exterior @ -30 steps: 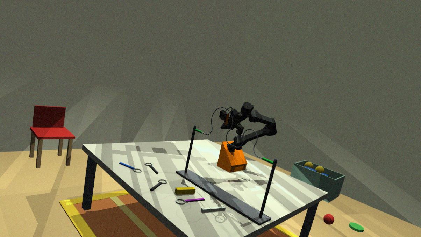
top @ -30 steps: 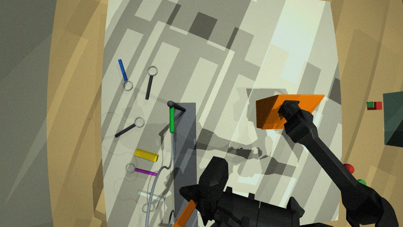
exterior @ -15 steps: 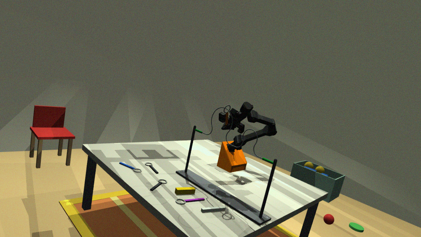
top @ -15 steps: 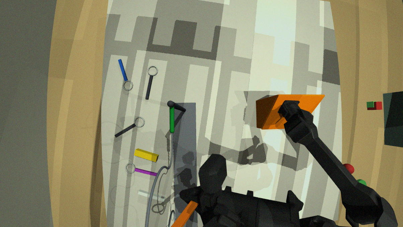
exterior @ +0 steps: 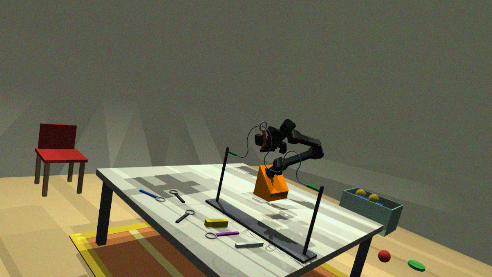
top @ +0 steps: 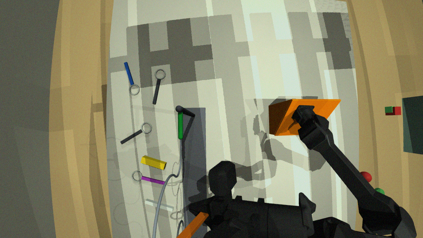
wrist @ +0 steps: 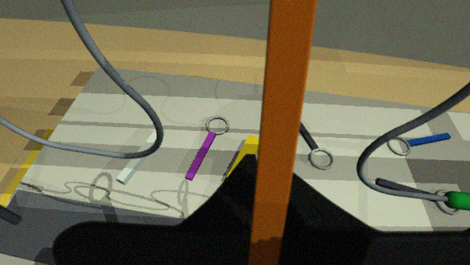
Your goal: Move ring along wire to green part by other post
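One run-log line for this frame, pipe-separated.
claw: shut on orange handle | ring: at wire's high arch | release: not done

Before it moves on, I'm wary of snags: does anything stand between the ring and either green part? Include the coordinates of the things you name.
No separate object visibly does. Only the grey wire's (top: 161, 194) (exterior: 247, 137) (wrist: 141, 103) own bends intervene: in the exterior view, one drop toward the left green part (top: 180, 125) (exterior: 231, 153) (wrist: 460, 201), more bends toward the right one (exterior: 313, 187).

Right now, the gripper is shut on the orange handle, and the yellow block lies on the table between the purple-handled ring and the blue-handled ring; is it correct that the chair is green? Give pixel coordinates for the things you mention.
The chair (exterior: 57, 137) is red, not green, as the exterior view shows; the rest stands.
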